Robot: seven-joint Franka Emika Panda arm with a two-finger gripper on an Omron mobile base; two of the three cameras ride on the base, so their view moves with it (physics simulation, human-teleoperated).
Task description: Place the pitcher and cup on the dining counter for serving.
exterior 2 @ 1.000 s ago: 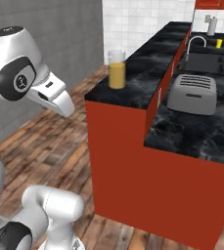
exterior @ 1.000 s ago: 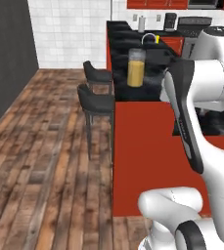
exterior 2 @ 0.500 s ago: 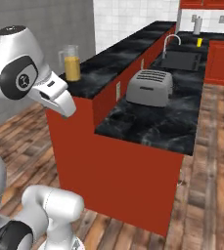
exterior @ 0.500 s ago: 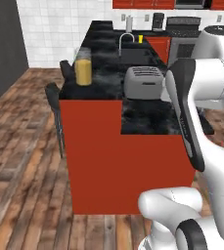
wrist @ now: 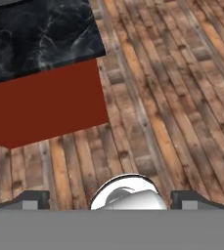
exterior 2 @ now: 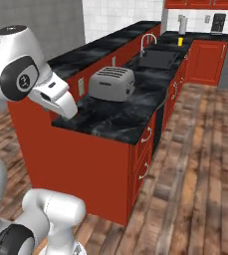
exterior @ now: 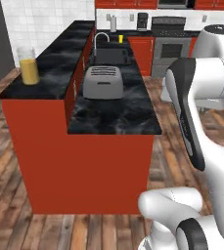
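1. Risk noted: cup (exterior: pixel 120 38) stands far off at the counter's back edge beside the sink (exterior: pixel 111 49); a long reach over the tap (exterior: pixel 101 36) could clip it.
2. Risk noted: cup small and tapered; a high or off-centre grasp could tip it or let it slip.
3. Risk noted: pitcher (exterior: pixel 28 65) stands near the front left corner of the dining counter (exterior: pixel 55 63); a careless pass setting the cup down could knock it over the edge and spill it.
4. Gripper (wrist: pixel 108 200): fingers (wrist: pixel 33 199) spread wide, holding nothing, aimed at the plank floor (wrist: pixel 172 97) beside the counter corner.
5. Pitcher: tall clear glass, upright, orange-yellow liquid in its lower part; judged already placed.
6. Cup: bright yellow, opaque, upright, well apart from the pitcher; judged not yet placed.
7. Toaster (exterior: pixel 102 81) sits on the lower counter between the two, clear of both.
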